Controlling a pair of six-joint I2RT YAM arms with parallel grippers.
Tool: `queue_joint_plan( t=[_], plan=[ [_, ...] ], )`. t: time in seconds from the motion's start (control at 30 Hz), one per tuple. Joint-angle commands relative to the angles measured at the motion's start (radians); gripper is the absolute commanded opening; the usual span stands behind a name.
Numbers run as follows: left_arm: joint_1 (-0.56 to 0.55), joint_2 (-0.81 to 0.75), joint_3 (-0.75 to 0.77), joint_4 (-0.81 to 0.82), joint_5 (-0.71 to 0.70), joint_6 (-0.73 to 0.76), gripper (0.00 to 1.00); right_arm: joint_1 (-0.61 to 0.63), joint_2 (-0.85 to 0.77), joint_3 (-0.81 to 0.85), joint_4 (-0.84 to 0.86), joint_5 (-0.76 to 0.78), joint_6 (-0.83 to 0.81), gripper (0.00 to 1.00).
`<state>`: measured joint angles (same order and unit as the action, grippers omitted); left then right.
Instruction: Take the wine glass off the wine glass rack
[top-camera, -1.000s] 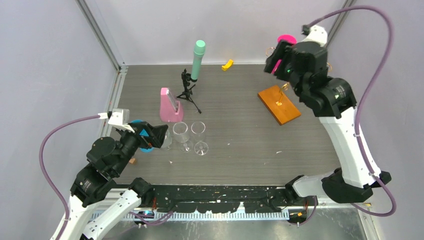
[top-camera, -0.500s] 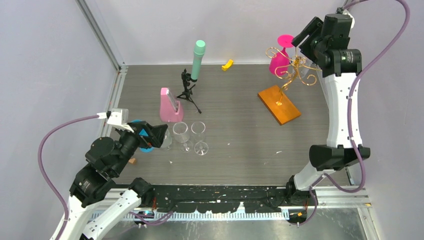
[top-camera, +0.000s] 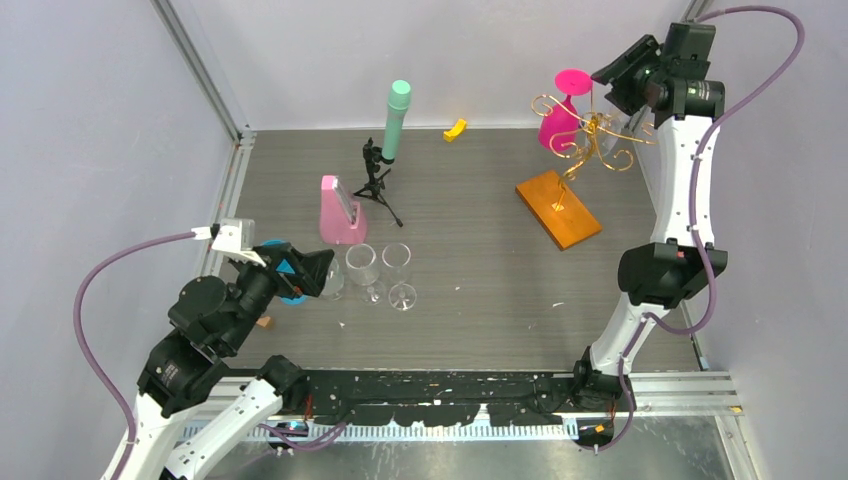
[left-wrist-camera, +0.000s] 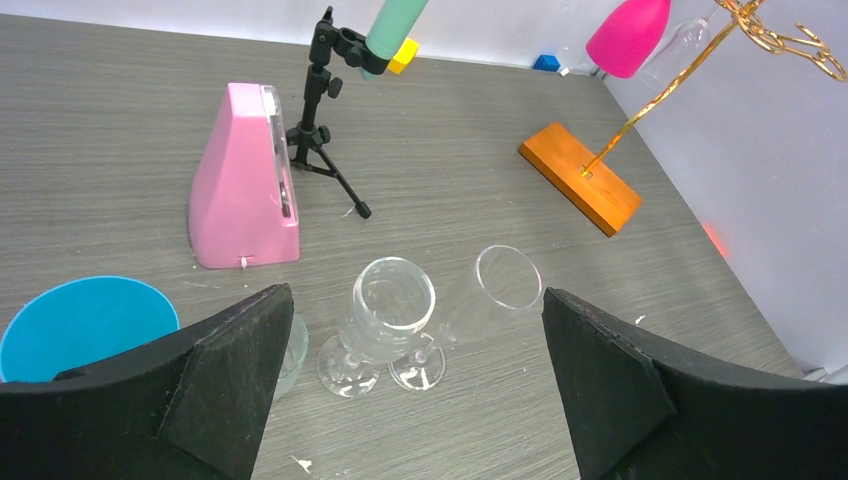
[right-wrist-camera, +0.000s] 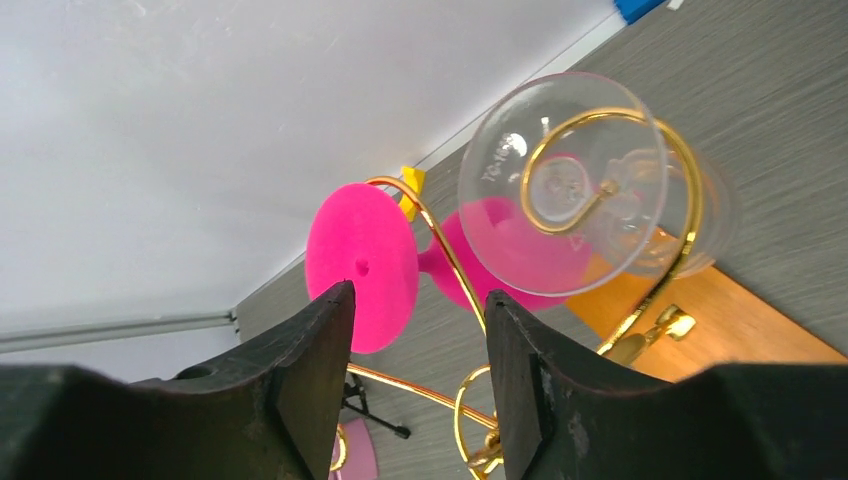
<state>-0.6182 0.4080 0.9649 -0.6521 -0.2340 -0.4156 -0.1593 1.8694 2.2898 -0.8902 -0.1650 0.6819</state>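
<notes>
The wine glass rack (top-camera: 592, 138) is gold wire with scroll arms on an orange wooden base (top-camera: 558, 208), at the back right. A pink wine glass (top-camera: 558, 122) hangs upside down from it, its round foot (right-wrist-camera: 362, 265) up. A clear wine glass (right-wrist-camera: 575, 185) hangs on another scroll arm. My right gripper (top-camera: 612, 82) is high behind the rack, open (right-wrist-camera: 420, 300), holding nothing; it touches neither glass, and the pink foot lies just beyond its fingertips. My left gripper (top-camera: 305, 270) hovers open (left-wrist-camera: 415, 300) at the near left.
Three clear glasses (top-camera: 380, 272) stand on the table in front of the left gripper. A pink wedge-shaped block (top-camera: 340, 212), a black mini tripod (top-camera: 375, 182) with a mint microphone (top-camera: 396, 118), a yellow piece (top-camera: 455, 129) and a blue bowl (left-wrist-camera: 85, 320) sit around. Walls close in at back and right.
The right arm came down and swung back from over the orange base to behind the rack top, and its jaws narrowed somewhat. The left arm and the glasses stayed put.
</notes>
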Motion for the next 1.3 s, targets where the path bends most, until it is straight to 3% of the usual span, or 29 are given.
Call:
queue_joint_plan(
  t=[0.0, 0.47, 1.0, 1.27],
  plan=[
    [-0.002, 0.000, 0.018, 0.013, 0.004, 0.000, 0.98, -0.006, 0.019, 0.058, 0.071, -0.111, 0.032, 0.53],
    [-0.002, -0.012, 0.030, -0.007, 0.021, -0.008, 0.98, -0.007, 0.028, -0.036, 0.159, -0.199, 0.101, 0.37],
    [-0.003, -0.017, 0.032, -0.017, 0.032, -0.009, 0.98, -0.007, 0.020, -0.112, 0.219, -0.169, 0.169, 0.35],
    [-0.003, -0.015, 0.028, -0.009, 0.024, -0.008, 0.98, -0.006, -0.034, -0.187, 0.311, -0.109, 0.200, 0.16]
  ],
)
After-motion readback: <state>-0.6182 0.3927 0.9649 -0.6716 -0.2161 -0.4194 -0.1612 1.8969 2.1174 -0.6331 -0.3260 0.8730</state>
